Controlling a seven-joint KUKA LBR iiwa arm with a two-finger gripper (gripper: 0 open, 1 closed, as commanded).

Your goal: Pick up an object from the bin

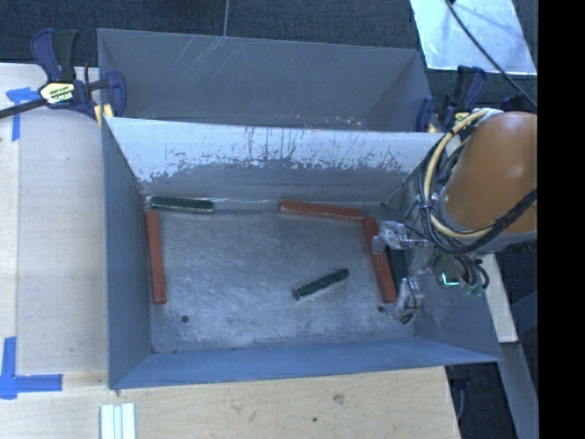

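Camera view: the gripper (404, 302) sits low at the right of the frame, in the lower right corner of the bin (128, 245), just beside the red-brown bar (373, 236) lying along the right wall. Grip width: cannot tell. Nothing seen held. That bar is probably the target. It hugs the wall, so straddle its short width, stay clear of the wall, close, then lift straight. A dark green stick (320, 283) lies free mid-floor, nearby. The arm enters from the right, orange-covered wrist (489, 176) above, tool pointing down-left.
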